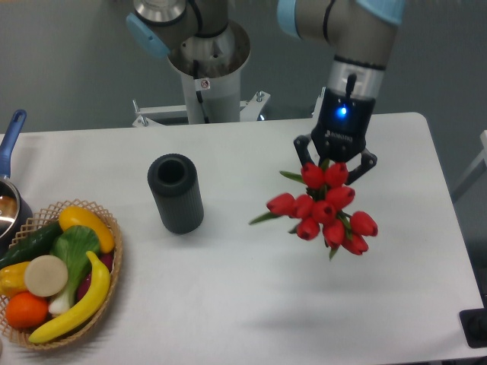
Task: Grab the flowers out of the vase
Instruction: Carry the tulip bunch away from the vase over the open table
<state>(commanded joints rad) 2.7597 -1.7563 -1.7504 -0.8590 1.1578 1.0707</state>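
Observation:
The flowers (pixel 323 209), a bunch of red tulip buds with green leaves, hang in the air over the right half of the table, well clear of the vase. My gripper (pixel 335 169) is directly above the bunch and shut on it, only its fingertips hidden by the buds. The vase (pixel 175 193), a dark ribbed cylinder, stands upright and empty at the table's left-centre, far to the left of the gripper.
A wicker basket (pixel 111 258) of fruit and vegetables sits at the front left corner. A pot with a blue handle (pixel 11 137) is at the left edge. The robot's base column (pixel 207 68) rises behind the table.

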